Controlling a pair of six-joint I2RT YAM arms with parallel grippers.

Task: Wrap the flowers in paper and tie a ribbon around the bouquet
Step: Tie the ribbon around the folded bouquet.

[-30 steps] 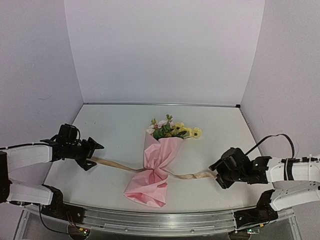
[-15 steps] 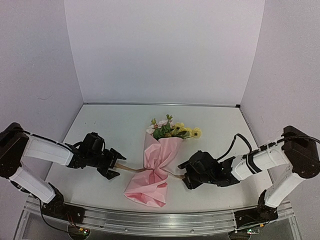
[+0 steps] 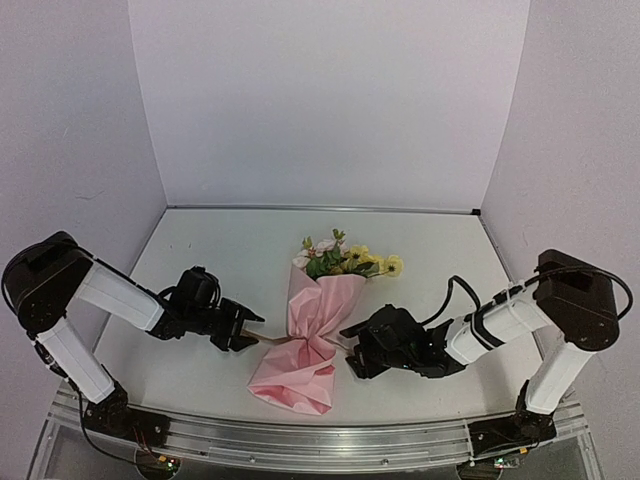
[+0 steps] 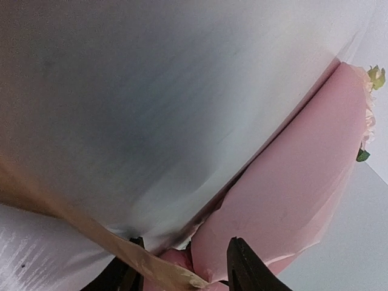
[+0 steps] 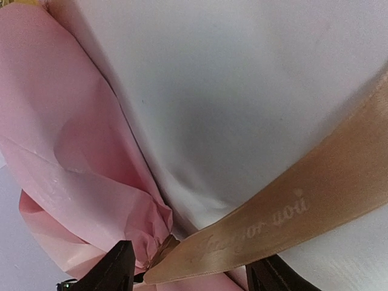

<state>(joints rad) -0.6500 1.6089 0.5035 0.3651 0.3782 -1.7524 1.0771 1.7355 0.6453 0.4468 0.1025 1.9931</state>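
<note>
**Overhead and wrist views, bouquet at table centre.** A white table (image 3: 230, 250) is enclosed on three sides by pale lilac walls (image 3: 330, 100), with a metal rail (image 3: 300, 445) along its near edge.

The left arm (image 3: 110, 295) and right arm (image 3: 510, 320) both reach inward and low over the table, one on each side of the bouquet (image 3: 315, 320). A black cable (image 3: 455, 290) loops above the right forearm.

The bouquet lies flat near the middle of the table, blooms pointing to the far wall. Its pink paper (image 3: 300, 375) is pinched to a narrow waist, flaring into a cone above and a crumpled fan below. The flowers (image 3: 345, 258), yellow and pinkish-white with green leaves, stick out of the cone's far end.

The tan ribbon (image 5: 267, 221) meets the bouquet at the waist and runs out to either side along the table. In the right wrist view its face bears pale cursive lettering; "for you" is legible, and the word before it is too faint to read.

The left gripper (image 3: 255, 332) sits just beside the waist on its left. Its fingers stand partly apart with the ribbon lying over one of them and ending in the gap, not visibly pinched.

The right gripper (image 3: 350, 350) sits just beside the waist on its right. Its fingers are spread wider than the ribbon, which passes loosely between them. Crumpled paper folds at the waist hide how the ribbon goes round it.
</note>
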